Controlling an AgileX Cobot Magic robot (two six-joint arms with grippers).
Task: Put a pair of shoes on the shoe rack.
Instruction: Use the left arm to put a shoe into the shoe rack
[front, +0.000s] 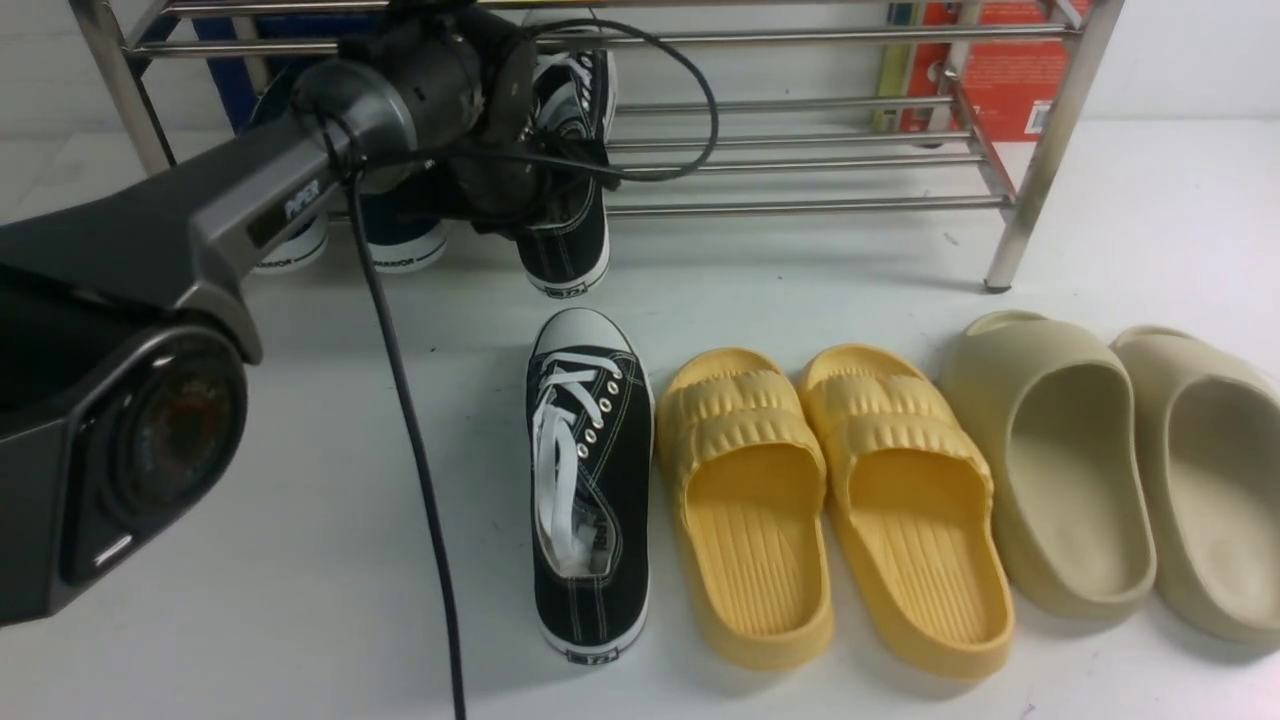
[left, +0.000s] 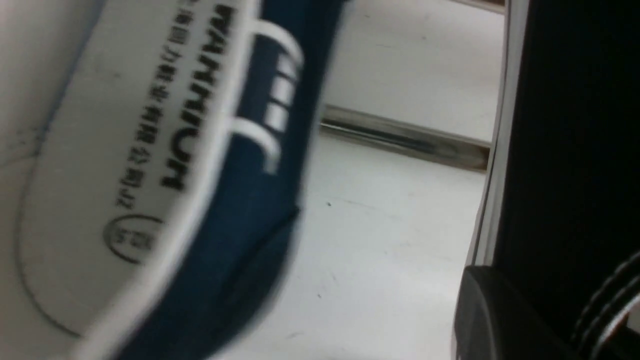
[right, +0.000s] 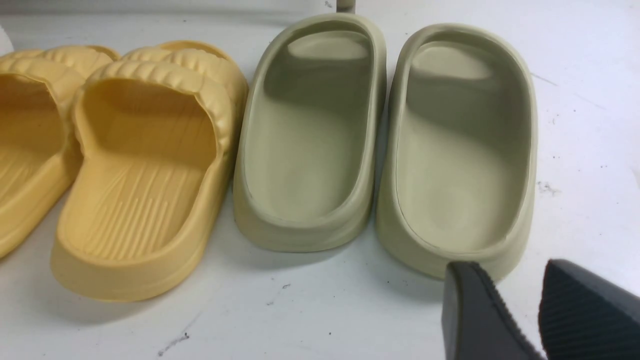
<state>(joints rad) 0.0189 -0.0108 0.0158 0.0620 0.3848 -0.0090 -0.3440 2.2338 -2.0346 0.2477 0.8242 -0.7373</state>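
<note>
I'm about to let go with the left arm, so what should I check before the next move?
1. Left gripper holding the first black sneaker: shut on it, ok.
2. That sneaker settled on the shoe rack: heel juts past the front bar, support hidden, cannot tell.
3. Space on the rack to its right: nothing on those bars, ok.
4. Second black sneaker racked: upright on the floor beside the yellow slides, not ok.
5. Right gripper ready: open, holding nothing, near the olive slides, ok.
</note>
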